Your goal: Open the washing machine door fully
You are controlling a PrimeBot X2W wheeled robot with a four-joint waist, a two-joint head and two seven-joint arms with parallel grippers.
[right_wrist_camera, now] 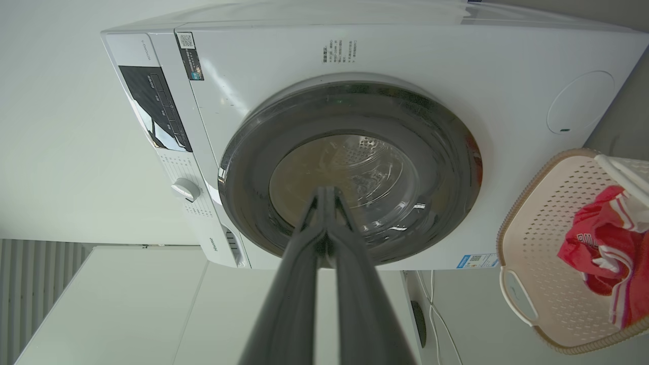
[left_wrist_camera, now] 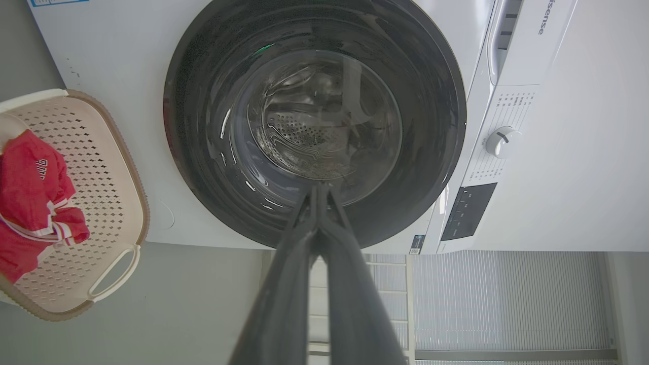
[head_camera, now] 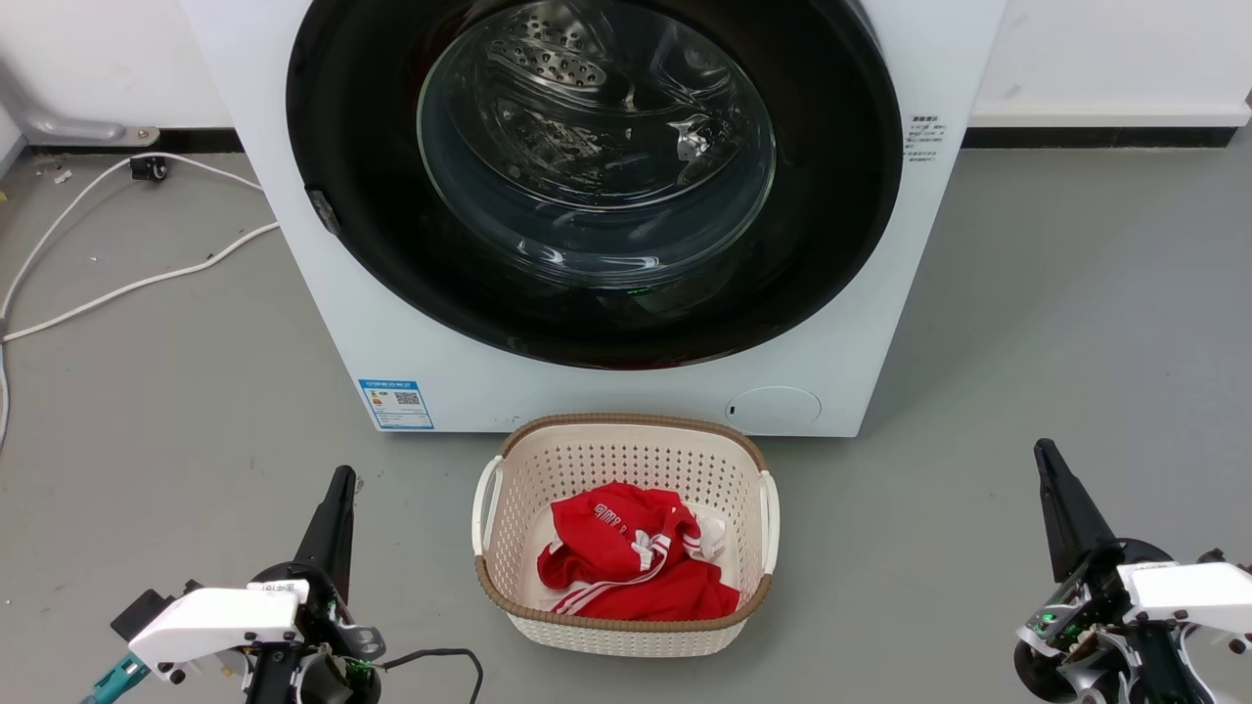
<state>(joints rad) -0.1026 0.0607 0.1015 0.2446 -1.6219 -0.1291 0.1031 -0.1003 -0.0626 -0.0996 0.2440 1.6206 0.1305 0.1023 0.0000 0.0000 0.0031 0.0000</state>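
This looks like a bare test room set up as a laundry corner, not a lived-in home. A white front-loading washing machine (head_camera: 841,372) stands alone on a plain grey floor (head_camera: 1056,323), against a blank white wall (head_camera: 1105,49) with a dark skirting strip (head_camera: 1095,137). Loose white cables (head_camera: 137,286) trail across the floor beside it, and a grey pipe (head_camera: 68,127) runs low along the wall. The domestic touches are a cream plastic basket (head_camera: 626,455) holding red clothes (head_camera: 636,567), just in front of the machine. In the left wrist view a white slatted panel (left_wrist_camera: 507,299) lies beside the machine
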